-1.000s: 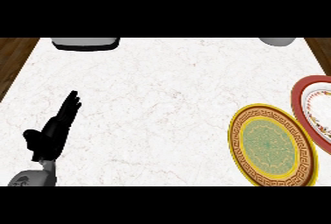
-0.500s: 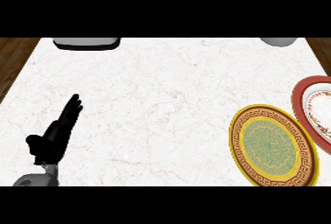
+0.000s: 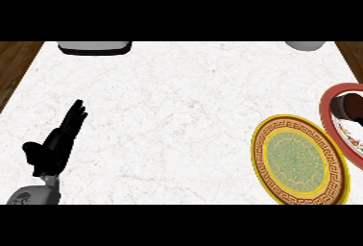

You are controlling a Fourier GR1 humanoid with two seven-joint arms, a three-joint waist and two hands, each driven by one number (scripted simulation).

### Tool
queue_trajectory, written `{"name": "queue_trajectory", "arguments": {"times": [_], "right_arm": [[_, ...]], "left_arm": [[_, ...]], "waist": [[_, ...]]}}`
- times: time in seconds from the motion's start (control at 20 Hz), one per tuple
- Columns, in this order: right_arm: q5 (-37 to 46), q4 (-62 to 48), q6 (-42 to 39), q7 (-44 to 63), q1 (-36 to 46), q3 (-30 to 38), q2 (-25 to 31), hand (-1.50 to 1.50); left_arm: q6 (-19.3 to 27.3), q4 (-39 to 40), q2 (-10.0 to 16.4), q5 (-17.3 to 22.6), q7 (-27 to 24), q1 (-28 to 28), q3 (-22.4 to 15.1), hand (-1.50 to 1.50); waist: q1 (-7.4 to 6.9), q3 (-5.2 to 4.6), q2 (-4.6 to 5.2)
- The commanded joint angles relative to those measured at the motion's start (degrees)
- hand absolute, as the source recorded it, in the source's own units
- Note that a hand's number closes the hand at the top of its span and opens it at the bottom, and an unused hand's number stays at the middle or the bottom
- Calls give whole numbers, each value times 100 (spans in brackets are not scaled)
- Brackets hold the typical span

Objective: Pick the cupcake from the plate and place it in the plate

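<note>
Counter (image 3: 184, 96): white, faintly veined marble top that fills most of the frame, from the upper band to the lower band.

Wood surround (image 3: 14, 62): dark brown boards showing as wedges past the counter's edges, at the upper left and the upper right of the frame.

Yellow plate (image 3: 260, 156): round plate in the lower right of the frame, with a gold and brown patterned rim and a pale green middle. Nothing lies on it. Its right side sits just beside the red-rimmed plate; whether the two touch or overlap cannot be told.

Red-rimmed plate (image 3: 327, 115): at the right edge, mid-height, cut off by the frame. It has a red rim and a pale patterned inside.

Left hand (image 3: 53, 153): black, at the lower left of the frame, over the bare counter and well apart from both plates. Its fingers (image 3: 73, 117) are straight and pressed together, pointing toward the upper right; the thumb sticks out to the left. It holds nothing.

Left forearm (image 3: 32, 194): grey, coming in at the lower left corner below the hand.

Grey object (image 3: 94, 46): dark-edged and flat, at the upper left along the counter's far edge, partly cut off.

Cupcake (image 3: 350, 106): dark brown, on the red-rimmed plate at the right edge of the frame, partly cut off.

Pale grey object (image 3: 306, 45): rounded, at the upper right, mostly cut off.
</note>
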State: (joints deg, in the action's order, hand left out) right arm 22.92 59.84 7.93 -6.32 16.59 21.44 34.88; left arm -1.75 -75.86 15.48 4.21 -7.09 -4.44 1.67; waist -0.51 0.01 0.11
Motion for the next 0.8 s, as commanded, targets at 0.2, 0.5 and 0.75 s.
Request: {"name": "queue_trajectory", "arguments": {"times": [0.2,0.5,0.75], "right_arm": [[-455,-842,73,-154,426,362,-242,-150],[-1607,-884,-36,-540,484,1410,-215,-150],[-2660,-1729,-1329,-1319,100,2324,408,-150]], "left_arm": [[17,448,-192,-119,-130,-337,95,0],[-125,-160,13,19,238,-51,145,0],[-11,-182,-119,-104,-51,203,100,0]], "waist": [[56,-1,-3],[80,4,-22],[64,12,-4]]}}
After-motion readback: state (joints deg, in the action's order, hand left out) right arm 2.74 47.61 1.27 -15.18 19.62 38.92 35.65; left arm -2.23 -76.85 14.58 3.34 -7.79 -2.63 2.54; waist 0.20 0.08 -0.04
